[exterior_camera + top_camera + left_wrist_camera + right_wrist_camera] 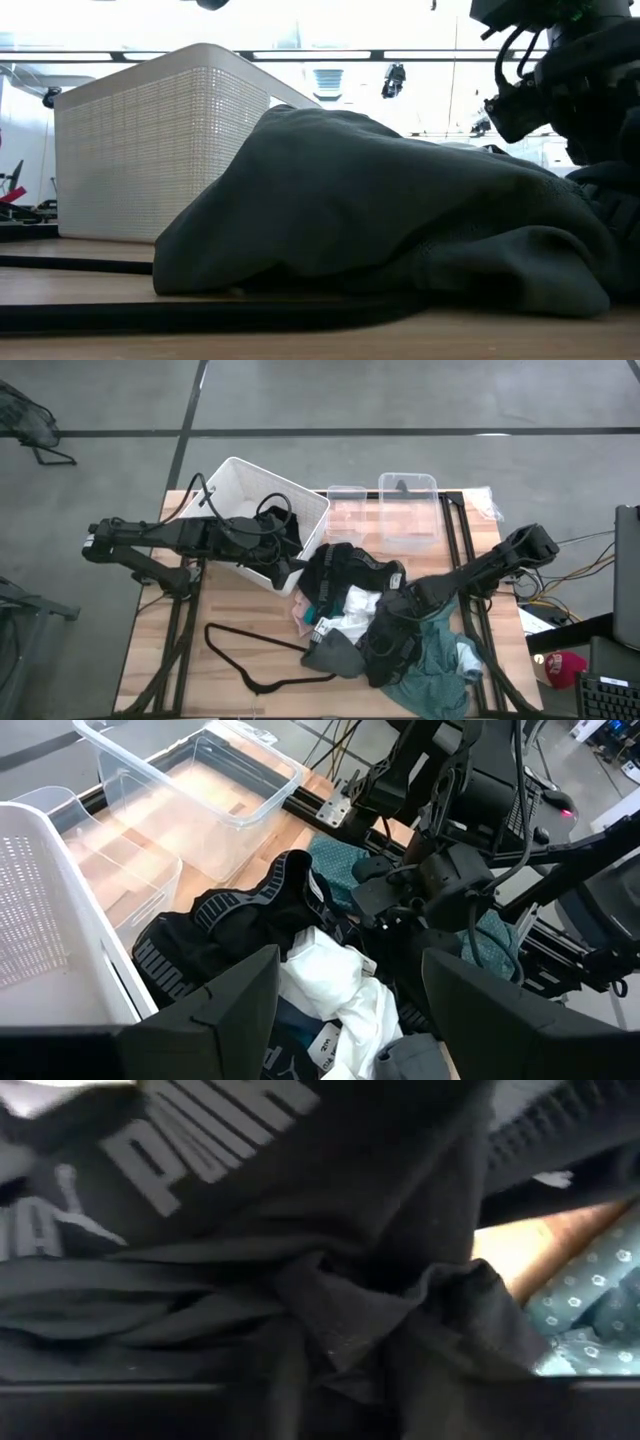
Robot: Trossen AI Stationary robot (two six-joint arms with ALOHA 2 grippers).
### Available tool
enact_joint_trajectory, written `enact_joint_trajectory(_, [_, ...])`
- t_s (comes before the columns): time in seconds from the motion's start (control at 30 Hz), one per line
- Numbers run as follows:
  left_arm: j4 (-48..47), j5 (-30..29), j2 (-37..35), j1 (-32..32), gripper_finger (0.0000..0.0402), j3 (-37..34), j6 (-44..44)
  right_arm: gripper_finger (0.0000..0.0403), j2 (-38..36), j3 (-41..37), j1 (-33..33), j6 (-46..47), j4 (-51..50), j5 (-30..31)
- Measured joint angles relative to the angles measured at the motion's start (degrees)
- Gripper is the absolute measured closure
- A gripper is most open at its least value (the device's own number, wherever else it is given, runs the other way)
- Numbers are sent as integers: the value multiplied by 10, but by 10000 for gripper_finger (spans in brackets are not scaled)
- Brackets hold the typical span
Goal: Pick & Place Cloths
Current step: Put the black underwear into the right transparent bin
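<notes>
The cloths lie in a heap on the table's right half: black pieces [345,565], a white one [352,603], a grey one [335,655], a large teal-green one [440,672] and a small pink piece [299,610]. My left gripper [287,567] hangs open over the white basket's near right corner, beside the heap's left edge. The left wrist view shows its fingers apart [350,1020] above the black cloth [230,915] and the white cloth [335,975]. My right gripper [385,640] is down in the heap's black cloth [300,1230], which fills its wrist view.
The white basket [250,485] stands at the far left of the heap, with dark material [278,520] inside. Two clear plastic tubs [407,510] sit at the far edge. A thin black wire hanger [250,650] lies on bare wood near the left. The grey cloth [380,200] blocks the low view.
</notes>
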Motion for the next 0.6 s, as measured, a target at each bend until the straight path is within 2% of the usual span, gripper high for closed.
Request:
enact_joint_trajectory(0.07, [0,-3,0,0,151,0,0,359,0,1,0,-2,11,0])
enact_joint_trajectory(0.13, [1,-4,0,0,152,0,0,382,0,1,0,-2,23,-3])
enact_joint_trajectory(0.37, [1,-4,0,0,152,0,0,392,-2,44,-2,-5,34,-9])
enact_joint_trajectory(0.6, [2,-7,0,0,152,0,0,393,-2,135,-14,-42,-6,35])
